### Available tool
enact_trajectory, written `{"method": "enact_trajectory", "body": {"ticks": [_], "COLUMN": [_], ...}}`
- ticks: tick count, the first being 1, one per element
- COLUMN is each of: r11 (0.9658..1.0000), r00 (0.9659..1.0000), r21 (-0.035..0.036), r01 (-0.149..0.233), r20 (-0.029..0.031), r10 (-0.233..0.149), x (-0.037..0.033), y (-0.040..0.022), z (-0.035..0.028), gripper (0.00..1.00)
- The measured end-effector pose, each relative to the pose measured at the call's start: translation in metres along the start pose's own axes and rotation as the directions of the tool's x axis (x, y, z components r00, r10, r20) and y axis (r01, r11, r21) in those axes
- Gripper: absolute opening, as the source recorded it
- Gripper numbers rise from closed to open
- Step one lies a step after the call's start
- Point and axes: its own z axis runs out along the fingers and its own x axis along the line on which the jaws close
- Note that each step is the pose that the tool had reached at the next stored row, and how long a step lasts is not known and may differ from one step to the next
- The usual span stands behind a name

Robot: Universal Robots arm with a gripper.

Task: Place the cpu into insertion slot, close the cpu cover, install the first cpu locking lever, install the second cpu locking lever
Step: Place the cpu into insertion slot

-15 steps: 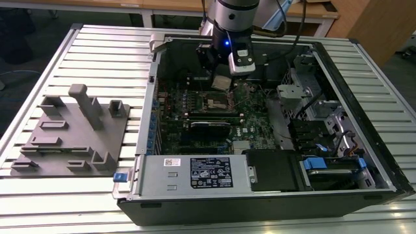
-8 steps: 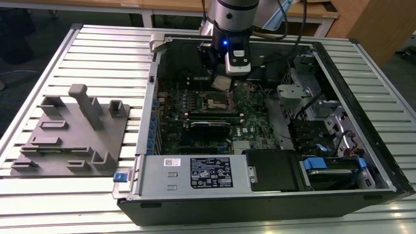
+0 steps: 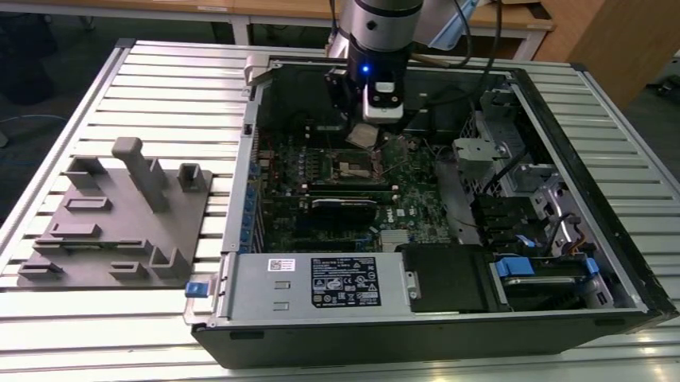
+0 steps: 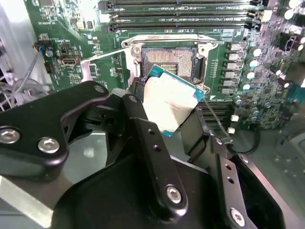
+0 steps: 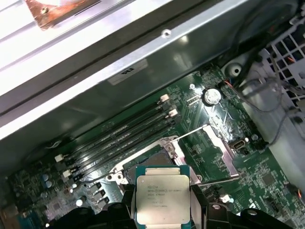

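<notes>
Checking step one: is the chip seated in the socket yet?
No, the tool holds the chip tilted above the empty socket.

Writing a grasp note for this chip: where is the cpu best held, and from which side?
Grip the cpu by two opposite edges, coming from above its flat top, as the gripper does: it is a thin flat square, so probably only edges offer purchase, and the underside is free to meet the insertion slot.

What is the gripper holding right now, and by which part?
The gripper holds the cpu, pinched by two opposite side edges near one end, metal top bare, close to the insertion slot.
</notes>
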Motion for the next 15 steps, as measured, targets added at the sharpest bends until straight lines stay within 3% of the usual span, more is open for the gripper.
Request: {"method": "enact_trajectory", "body": {"ticks": [7,15], "r11": [0.9978,0.9912], "r00": [0.9978,0.9911], "r21": [-0.0012,-0.0028], "r01": [-0.066,-0.132], "r20": [0.006,0.0119], "r10": [0.066,0.132], "x": [0.0,0.0], "y": [0.0,0.0], "z": [0.0001,0.0002], "gripper": [0.54,0.54]}}
